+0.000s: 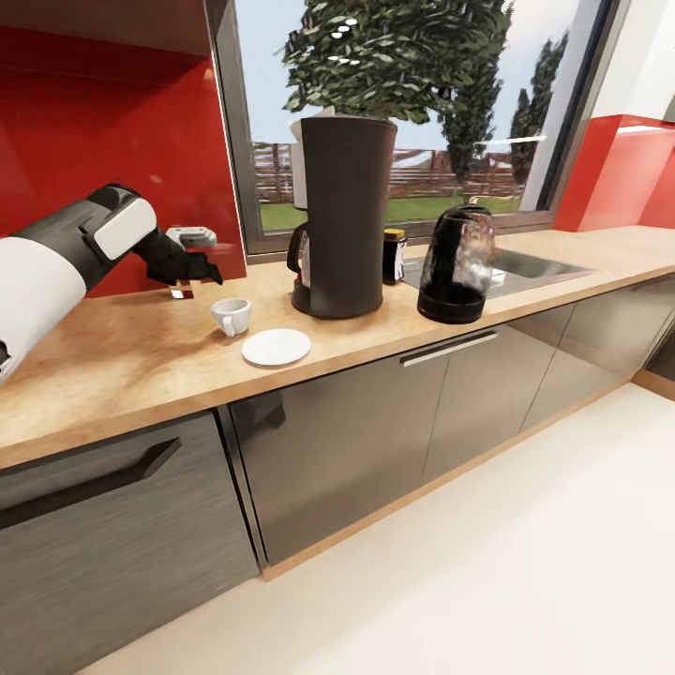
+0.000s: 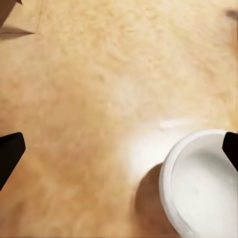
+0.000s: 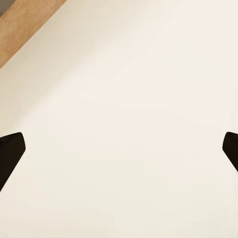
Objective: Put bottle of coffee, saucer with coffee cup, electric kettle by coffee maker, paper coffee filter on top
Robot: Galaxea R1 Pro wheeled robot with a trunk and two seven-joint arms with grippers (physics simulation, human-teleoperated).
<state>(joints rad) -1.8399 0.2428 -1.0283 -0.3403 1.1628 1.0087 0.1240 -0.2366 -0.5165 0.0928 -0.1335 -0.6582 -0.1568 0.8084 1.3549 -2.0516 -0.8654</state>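
On the kitchen countertop (image 1: 122, 361) the tall dark coffee maker (image 1: 345, 216) stands before the window. The bottle of coffee (image 1: 395, 255) is right beside it, then the electric kettle (image 1: 457, 266). Left of the machine, the coffee cup (image 1: 231, 316) sits on bare wood, apart from the saucer (image 1: 276, 347) in front of it. My left gripper (image 1: 192, 281) hovers open just left of the cup; in the left wrist view the cup (image 2: 201, 186) lies close to one finger of the gripper (image 2: 119, 151). My right gripper (image 3: 119, 151) is open over pale floor. I can make out the paper coffee filter at the top of the coffee maker. The kitchen shelf is out of view.
A steel sink (image 1: 530, 267) is set into the counter right of the kettle. A red backsplash (image 1: 94, 141) rises behind my left arm. Glossy grey cabinets (image 1: 375, 422) stand under the worktop.
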